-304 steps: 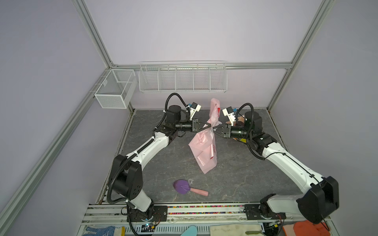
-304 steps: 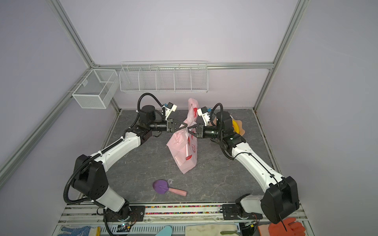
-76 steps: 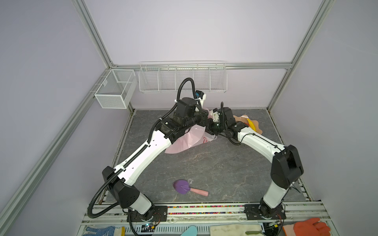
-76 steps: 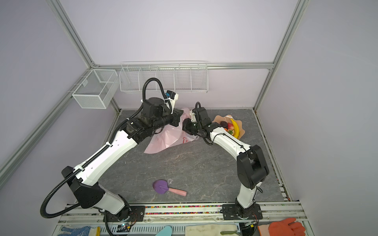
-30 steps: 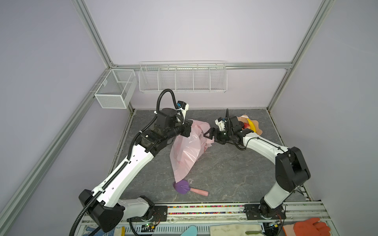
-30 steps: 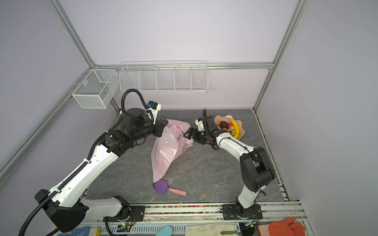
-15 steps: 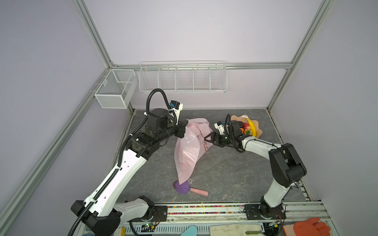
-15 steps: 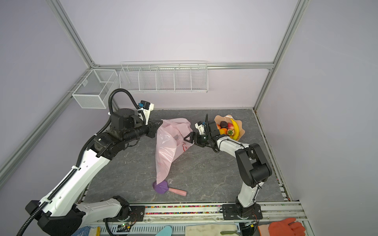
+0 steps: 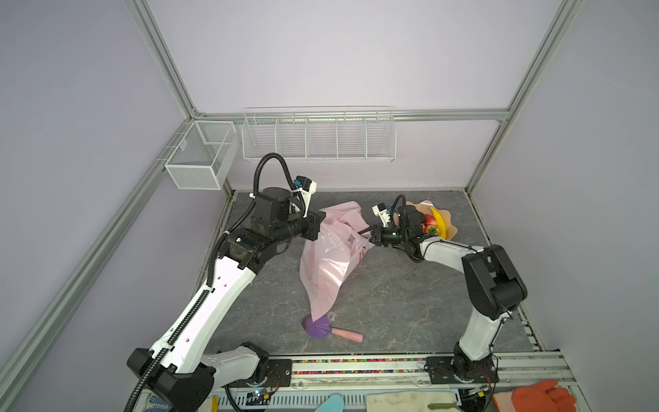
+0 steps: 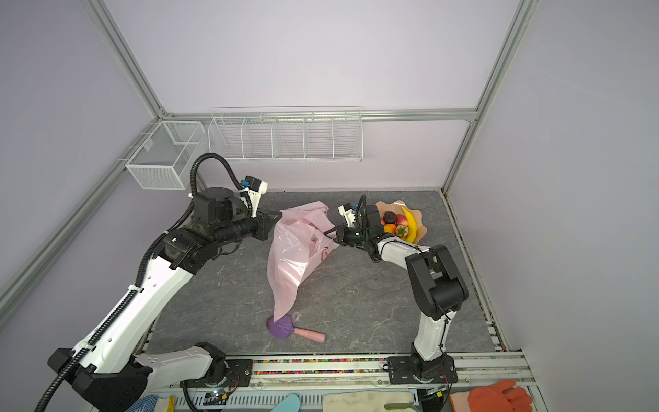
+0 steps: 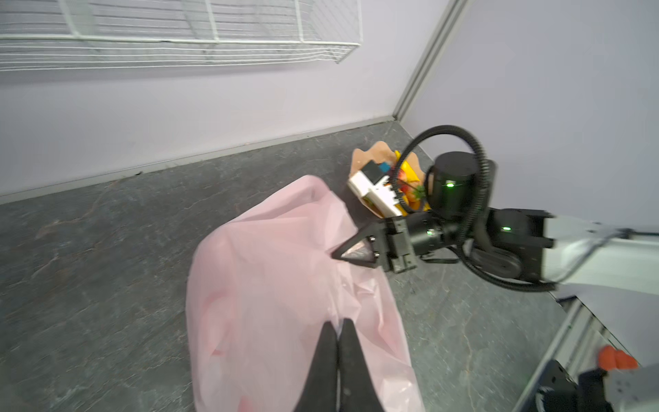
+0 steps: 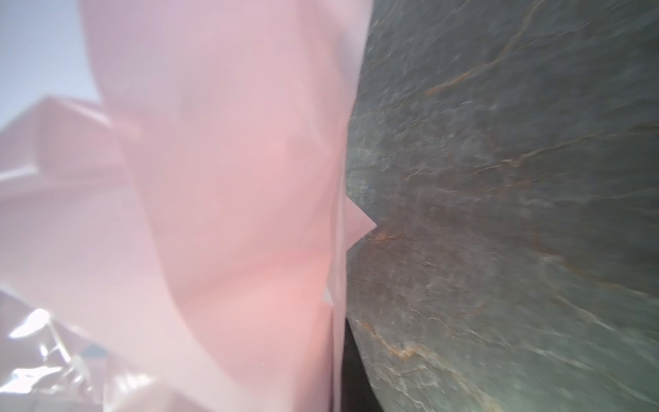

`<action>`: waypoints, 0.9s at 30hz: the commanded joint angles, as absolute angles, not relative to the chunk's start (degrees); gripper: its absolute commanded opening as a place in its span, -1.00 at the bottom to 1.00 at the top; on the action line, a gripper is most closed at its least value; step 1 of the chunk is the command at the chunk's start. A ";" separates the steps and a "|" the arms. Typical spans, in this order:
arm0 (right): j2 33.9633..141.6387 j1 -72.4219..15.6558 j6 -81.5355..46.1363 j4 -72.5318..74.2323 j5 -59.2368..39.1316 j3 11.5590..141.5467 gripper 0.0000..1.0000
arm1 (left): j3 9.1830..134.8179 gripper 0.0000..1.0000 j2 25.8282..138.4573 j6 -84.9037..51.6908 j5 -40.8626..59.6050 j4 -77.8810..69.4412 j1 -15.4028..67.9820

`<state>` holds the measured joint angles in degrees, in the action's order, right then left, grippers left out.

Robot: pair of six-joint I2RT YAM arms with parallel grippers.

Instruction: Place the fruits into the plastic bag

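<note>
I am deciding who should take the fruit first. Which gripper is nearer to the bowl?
Right. The right gripper is beside the bowl, on its bag side; the left gripper is beyond the bag, much farther.

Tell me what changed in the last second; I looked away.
The right gripper stayed closed on the edge of the bag; a second ago it was already holding it. The left gripper, shut on the bag throughout, drew leftward, pulling it along. The fruits in the bowl and the purple tool stayed put.
</note>
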<state>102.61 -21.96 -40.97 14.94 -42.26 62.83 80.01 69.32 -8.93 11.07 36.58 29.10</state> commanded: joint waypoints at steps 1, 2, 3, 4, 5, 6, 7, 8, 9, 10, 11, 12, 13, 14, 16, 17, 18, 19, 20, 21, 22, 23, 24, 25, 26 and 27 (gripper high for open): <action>95.28 -20.71 -30.95 -1.92 -32.17 69.03 -0.85 | 78.87 -1.00 66.79 -8.44 4.45 36.42 26.15; 93.84 -20.72 -28.00 -7.21 -28.27 71.15 -0.85 | 79.45 -1.00 66.75 -8.36 1.98 36.16 25.70; 92.54 -20.74 -25.60 -11.69 -24.43 72.89 -0.85 | 80.22 -1.00 67.00 -7.85 0.28 35.97 25.37; 91.62 -20.73 -23.76 -15.11 -20.75 74.22 -0.85 | 80.81 -1.00 67.29 -7.49 -1.52 35.78 25.25; 90.67 -20.69 -21.80 -19.08 -16.02 75.79 -0.86 | 81.50 -1.00 67.72 -7.06 -3.32 35.57 25.16; 89.84 -20.54 -20.56 -21.94 -11.58 77.04 -0.86 | 82.16 -1.00 68.16 -6.56 -5.29 35.29 25.06; 89.05 -20.34 -19.96 -23.05 -8.91 77.51 -0.86 | 82.45 -1.00 68.49 -6.34 -6.97 34.80 24.91; 88.10 -20.30 -19.53 -23.74 -6.46 77.84 -0.86 | 82.69 -1.00 68.85 -5.93 -8.17 33.84 24.67; 87.41 -20.30 -19.08 -24.29 -4.21 78.35 -0.86 | 82.95 -1.00 69.33 -5.80 -8.97 32.80 24.23; 86.93 -20.30 -18.93 -25.01 -2.03 78.88 -0.86 | 83.29 -1.00 69.79 -5.72 -9.45 32.02 23.81; 86.28 -20.31 -18.77 -25.73 0.55 79.42 -0.86 | 83.80 -1.00 70.48 -5.75 -10.26 31.33 23.19; 85.30 -20.28 -18.80 -26.01 2.85 79.73 -0.86 | 84.30 -1.00 71.15 -6.00 -10.71 30.26 22.42; 84.39 -20.34 -18.96 -25.79 4.50 79.80 -0.86 | 84.59 -1.00 71.68 -6.30 -10.68 29.03 21.87; 83.10 -20.45 -19.08 -25.00 5.57 79.77 -0.86 | 85.07 -1.00 72.48 -6.58 -9.54 27.39 21.12; 80.77 -21.38 -18.99 -23.46 7.29 79.50 -0.86 | 86.85 -1.00 74.89 -6.12 -7.96 25.17 20.86; 79.58 -22.06 -18.75 -23.13 8.94 79.44 -0.86 | 88.46 -1.00 76.65 -5.75 -8.11 25.03 20.92; 78.07 -22.59 -18.47 -22.40 10.18 78.83 -0.86 | 89.89 -1.00 78.35 -5.65 -8.91 24.93 20.62; 76.72 -22.76 -18.78 -21.57 11.25 77.97 -0.86 | 90.59 -1.00 79.30 -7.30 -9.31 24.32 19.89; 75.08 -22.81 -19.59 -20.51 12.43 76.48 -0.86 | 90.44 -1.00 79.89 -9.43 -7.71 22.46 18.01; 73.54 -22.84 -20.24 -19.31 13.16 74.98 -0.86 | 90.02 -1.00 80.05 -11.82 -5.66 20.52 16.01; 72.62 -22.82 -20.69 -18.53 13.29 73.95 -0.86 | 90.03 -1.00 80.19 -13.52 -4.14 19.25 14.84; 71.87 -22.86 -20.87 -17.80 12.38 73.15 -0.86 | 90.62 -1.00 80.41 -14.71 -2.19 18.21 14.02; 71.48 -23.01 -21.20 -16.90 11.46 72.38 -0.86 | 91.48 -1.00 81.03 -15.60 0.05 17.81 13.66; 71.37 -22.98 -21.63 -16.22 10.40 71.84 -0.86 | 92.15 -1.00 81.49 -16.26 2.45 17.19 13.62; 71.44 -23.10 -22.29 -15.39 9.00 71.28 -0.86 | 92.02 -1.00 81.94 -16.69 8.00 14.77 13.67; 71.54 -23.15 -23.09 -14.36 7.63 70.81 -0.86 | 91.45 -1.00 82.36 -18.34 13.27 11.78 14.20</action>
